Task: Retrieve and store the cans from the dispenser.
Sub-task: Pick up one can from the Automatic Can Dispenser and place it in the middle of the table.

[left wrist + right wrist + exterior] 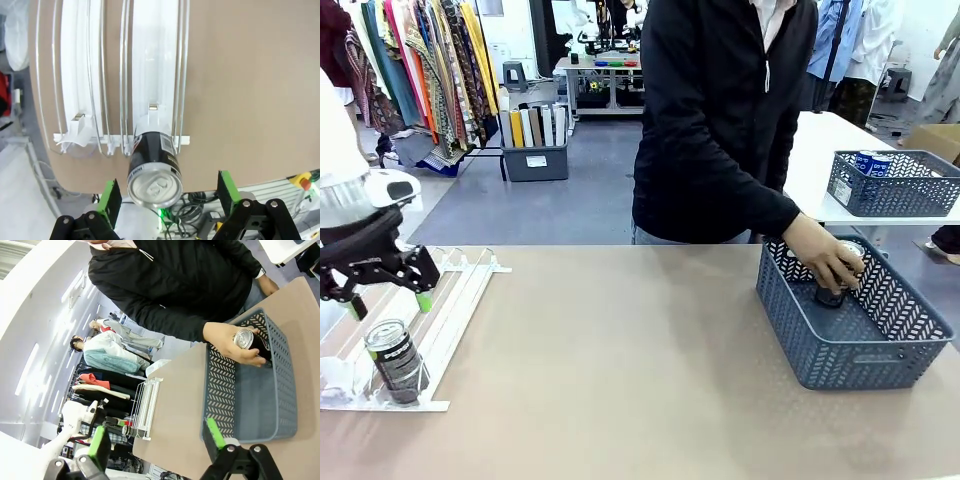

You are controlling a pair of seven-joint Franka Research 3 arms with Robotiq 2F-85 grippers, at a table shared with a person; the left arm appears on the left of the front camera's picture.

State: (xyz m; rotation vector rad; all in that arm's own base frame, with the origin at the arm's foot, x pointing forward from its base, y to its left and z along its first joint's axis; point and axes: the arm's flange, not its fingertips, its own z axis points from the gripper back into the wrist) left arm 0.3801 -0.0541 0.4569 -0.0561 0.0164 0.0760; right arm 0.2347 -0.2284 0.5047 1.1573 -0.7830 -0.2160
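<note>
A dark can with a silver top stands upright at the low end of the white wire dispenser, against its clear stopper. My left gripper hangs open just above it. In the left wrist view the can sits between the spread green pads, untouched, at the end of a dispenser lane. Across the table, a person's hand holds another dark can inside the grey basket. My right gripper is open and holds nothing, raised above the table near the basket.
A second grey basket holding blue cans sits on a white table at the back right. The person stands at the far edge, leaning toward the right. Bare brown tabletop lies between the dispenser and the near basket.
</note>
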